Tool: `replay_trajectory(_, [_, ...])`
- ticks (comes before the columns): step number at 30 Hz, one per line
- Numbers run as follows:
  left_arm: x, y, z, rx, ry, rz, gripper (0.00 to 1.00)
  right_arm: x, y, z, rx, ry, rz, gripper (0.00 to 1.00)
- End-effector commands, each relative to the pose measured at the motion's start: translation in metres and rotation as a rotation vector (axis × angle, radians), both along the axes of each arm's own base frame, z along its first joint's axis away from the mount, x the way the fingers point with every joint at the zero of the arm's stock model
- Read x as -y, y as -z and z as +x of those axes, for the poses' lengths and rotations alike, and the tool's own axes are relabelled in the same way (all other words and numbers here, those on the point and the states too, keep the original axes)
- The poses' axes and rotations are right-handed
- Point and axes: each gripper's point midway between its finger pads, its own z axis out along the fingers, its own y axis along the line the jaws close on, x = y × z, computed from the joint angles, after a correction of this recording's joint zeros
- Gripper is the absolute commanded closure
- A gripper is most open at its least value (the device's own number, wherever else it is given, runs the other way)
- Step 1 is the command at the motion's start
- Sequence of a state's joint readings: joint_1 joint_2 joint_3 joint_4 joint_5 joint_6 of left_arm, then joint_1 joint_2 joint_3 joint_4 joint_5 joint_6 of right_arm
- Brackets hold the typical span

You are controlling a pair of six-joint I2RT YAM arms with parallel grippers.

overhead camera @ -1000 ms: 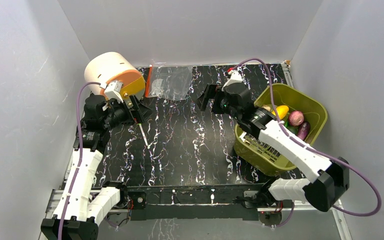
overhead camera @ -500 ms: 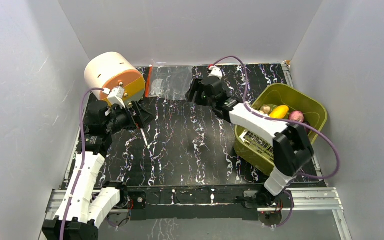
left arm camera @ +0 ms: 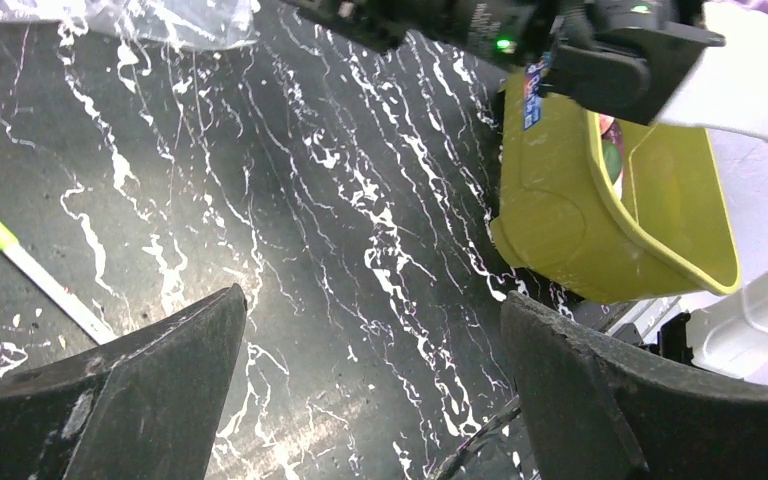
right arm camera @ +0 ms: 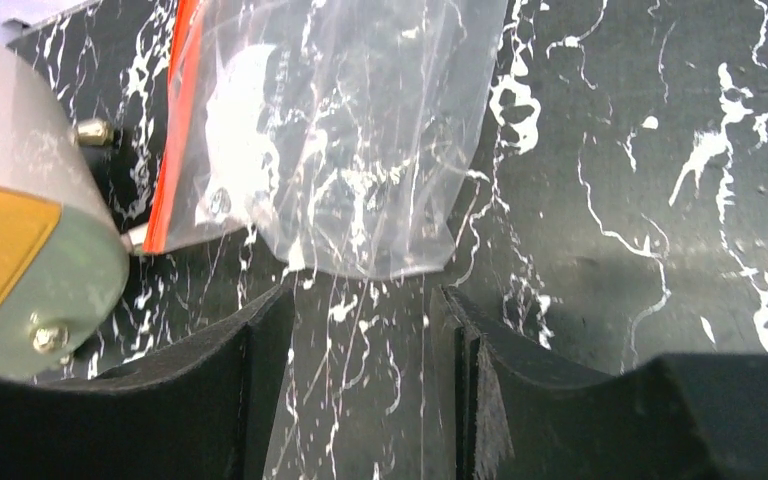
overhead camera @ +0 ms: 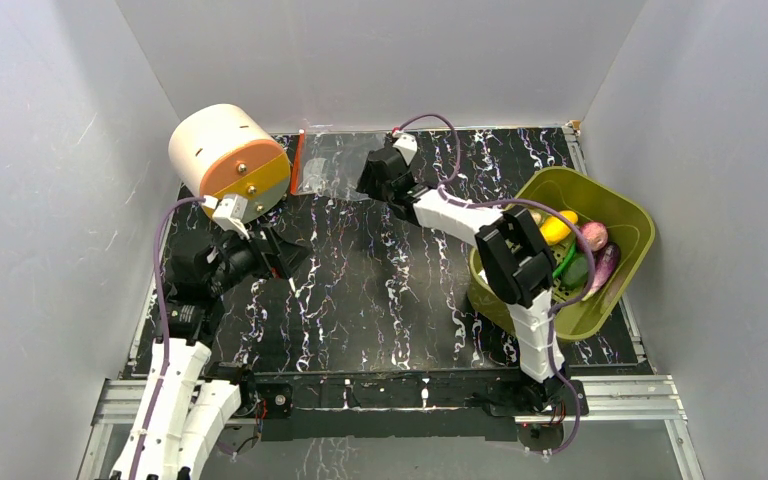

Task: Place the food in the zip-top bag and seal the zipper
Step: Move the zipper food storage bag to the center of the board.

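Note:
The clear zip-top bag (overhead camera: 338, 165) lies flat at the far middle of the table, its orange-red zipper (overhead camera: 298, 160) on the left edge. In the right wrist view the bag (right arm camera: 340, 150) and zipper (right arm camera: 175, 140) lie just ahead of my right gripper (right arm camera: 365, 300), which is open at the bag's near edge. From above, the right gripper (overhead camera: 368, 183) is at the bag's right end. The yellow lemon (overhead camera: 560, 226), pink piece (overhead camera: 593, 237), eggplant (overhead camera: 606, 262) and green piece (overhead camera: 573, 266) lie in the basket. The beige lump shows beside the lemon. My left gripper (overhead camera: 288, 258) is open and empty.
The olive-green basket (overhead camera: 615, 205) stands at the right and shows in the left wrist view (left arm camera: 560, 220). A cream and orange cylinder (overhead camera: 225, 150) lies at the far left, touching the zipper end. A white pen with a green cap (left arm camera: 30, 270) lies by the left gripper.
My right arm has swung left from the basket to the bag's right end. My left gripper has drawn back from the cylinder toward the near side.

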State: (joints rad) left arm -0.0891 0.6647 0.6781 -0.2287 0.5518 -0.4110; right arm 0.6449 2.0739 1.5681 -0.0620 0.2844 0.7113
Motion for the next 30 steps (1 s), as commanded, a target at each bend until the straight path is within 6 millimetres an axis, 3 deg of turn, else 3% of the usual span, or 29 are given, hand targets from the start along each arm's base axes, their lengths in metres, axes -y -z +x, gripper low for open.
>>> replay_trajectory(1, [0.006,-0.01,-0.004,0.059,0.05,-0.005,0.02,-0.003,-0.028,0.038,0.103,0.106,0.061,0.48])
replay_trajectory(7, [0.006,-0.012,-0.005,0.061,0.05,-0.004,0.02,0.004,0.006,0.061,0.043,0.197,0.021,0.45])
replay_trajectory(17, [0.008,-0.016,-0.009,0.081,0.065,-0.008,0.02,-0.003,0.049,0.072,-0.029,0.185,0.047,0.43])
replay_trajectory(20, [0.006,-0.018,-0.01,0.091,0.057,-0.005,0.02,-0.006,0.056,0.073,-0.039,0.163,0.039,0.5])
replay_trajectory(25, [0.004,-0.023,-0.013,0.126,0.047,-0.002,0.02,-0.007,0.068,0.068,-0.063,0.135,0.029,0.76])
replay_trajectory(28, [0.003,-0.022,-0.012,0.121,0.038,0.008,0.02,-0.002,0.062,0.066,-0.046,0.131,0.028,0.85])
replay_trajectory(30, [0.001,-0.02,-0.01,0.114,0.03,0.014,0.01,-0.004,0.054,0.065,-0.027,0.101,0.042,0.96])
